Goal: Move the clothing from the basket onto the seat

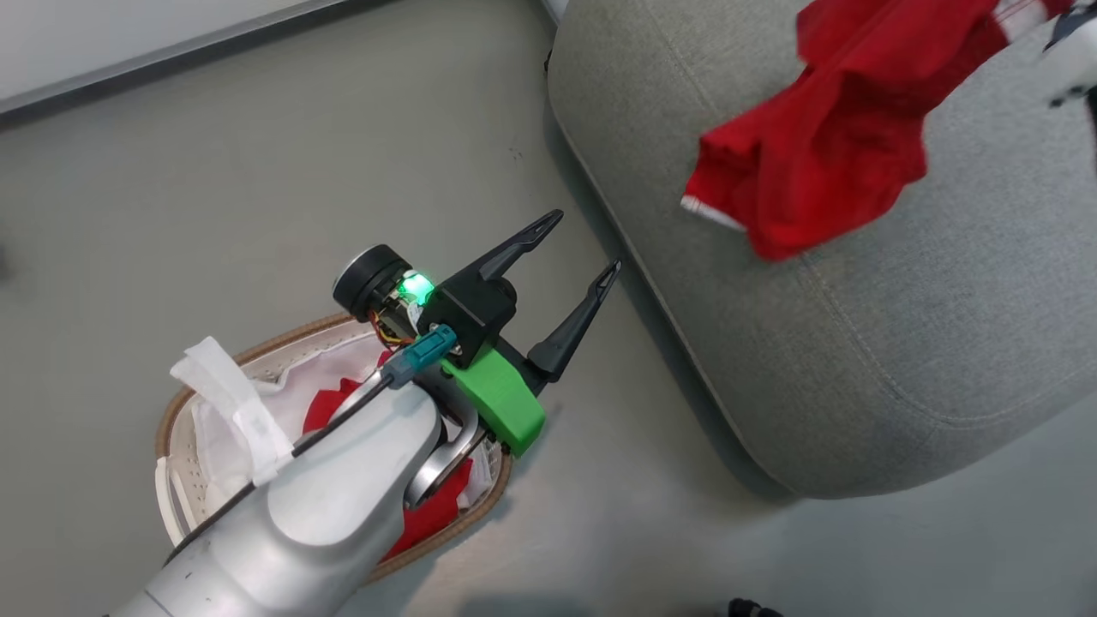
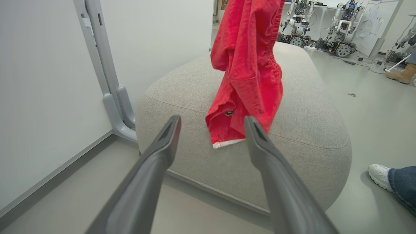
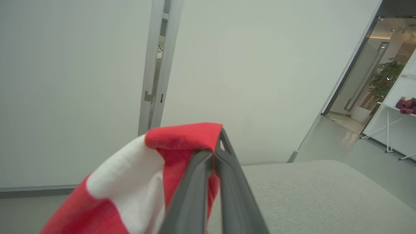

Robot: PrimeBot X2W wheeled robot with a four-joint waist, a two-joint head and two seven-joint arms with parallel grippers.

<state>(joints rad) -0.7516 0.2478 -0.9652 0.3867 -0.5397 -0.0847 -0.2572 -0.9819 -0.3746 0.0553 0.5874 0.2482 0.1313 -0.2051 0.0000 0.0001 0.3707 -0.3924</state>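
- Since the head view comes first: one red garment (image 1: 840,128) dangles over the seat (image 1: 900,360). Its long axis slants from the top right corner down-left to a white-trimmed hem.
- A second red garment (image 1: 433,514) sits bunched in the basket (image 1: 167,420), mostly under the pale forearm (image 1: 343,497), so it has no real direction.
- The left gripper (image 1: 586,240) hangs over the floor (image 1: 257,171) between basket and seat, jaws spread wide, nothing in them.
- Left wrist view: the hanging garment is dead ahead between the spread fingers, long axis straight up and down. The hem is low near the seat's front edge, and I can't tell if it's touching the cushion. It looks light and totally floppy, folding on itself, so I reckon it'll just slump wherever it's let go.
- Right wrist view: the right gripper (image 3: 217,152) is clamped tight on a fold of red-and-white fabric, with the seat below and beyond.
- My take: thin cloth like this grips fine, but a pinch may only catch one layer. For the one in the basket, go for a raised fold mid-bunch and stay off the white liner (image 1: 223,386).
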